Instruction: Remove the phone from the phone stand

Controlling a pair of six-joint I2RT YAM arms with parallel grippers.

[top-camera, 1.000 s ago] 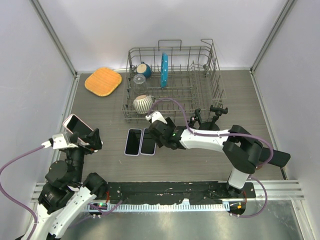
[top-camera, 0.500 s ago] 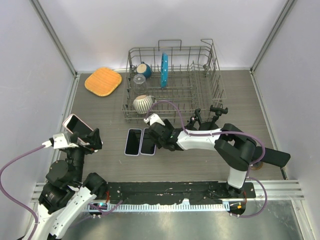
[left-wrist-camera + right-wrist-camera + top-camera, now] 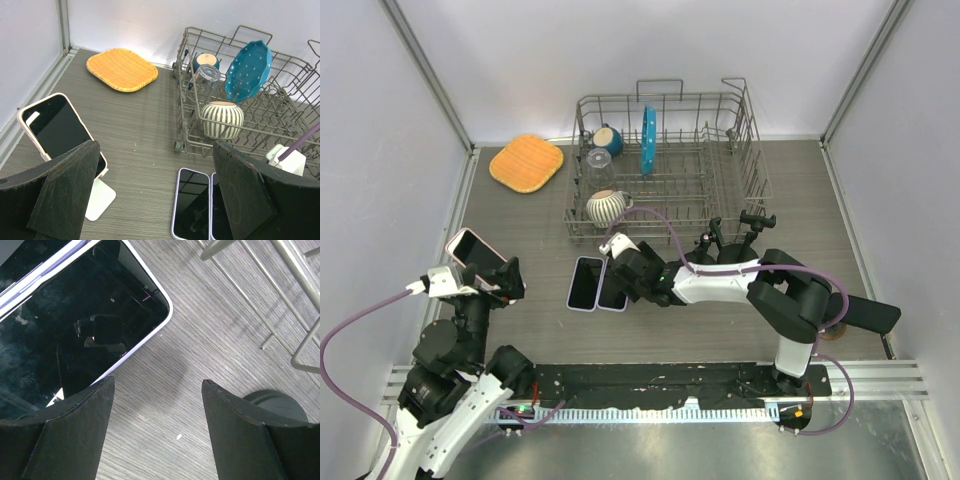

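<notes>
1. Black left gripper (image 3: 155, 160) hung high at the near left of the table (image 3: 530, 225), fingers spread wide and grasping nothing.
2. Just beyond its left finger (image 3: 65, 195), the phone (image 3: 57, 125), pink-cased, leaned tilted back on the white stand (image 3: 101, 199). The finger hid its lower edge, so whether they touched could not be told.
3. Toward the middle, two flat phones (image 3: 586, 284) lay side by side on the table.
4. Against the right one's edge pushed the right gripper (image 3: 157, 390), fingers apart and empty, bare table between them.
5. Farther back stood the rack (image 3: 705, 175), which held a striped mug (image 3: 606, 207), a glass (image 3: 599, 160) and a blue plate (image 3: 648, 140).
6. An orange mat (image 3: 526, 162) lay at the far left, beside the rack.
</notes>
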